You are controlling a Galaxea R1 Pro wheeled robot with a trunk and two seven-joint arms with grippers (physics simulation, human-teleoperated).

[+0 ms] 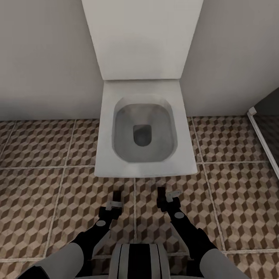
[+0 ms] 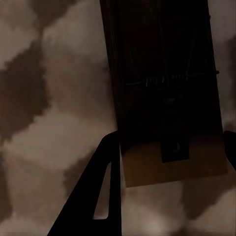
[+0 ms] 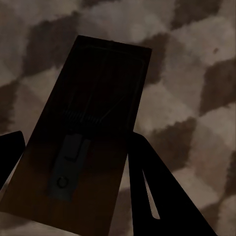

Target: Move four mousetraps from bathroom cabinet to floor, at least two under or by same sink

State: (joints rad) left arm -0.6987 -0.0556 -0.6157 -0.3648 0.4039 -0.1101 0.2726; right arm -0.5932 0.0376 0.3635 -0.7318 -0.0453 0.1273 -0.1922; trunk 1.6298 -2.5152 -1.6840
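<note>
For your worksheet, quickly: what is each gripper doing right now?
Left gripper: shut on a mousetrap.
Right gripper: shut on another mousetrap.

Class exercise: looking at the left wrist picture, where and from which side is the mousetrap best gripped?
Grip the mousetrap across its two long edges near the bare wooden end, coming lengthwise from that end, as the left pincer appears to do. The board is flat and narrow, and that end keeps fingers clear of the metal parts.

white toilet [image 1: 143, 135] blocking ahead, open bathroom floor [image 1: 46, 155] either side, probably passable
</note>
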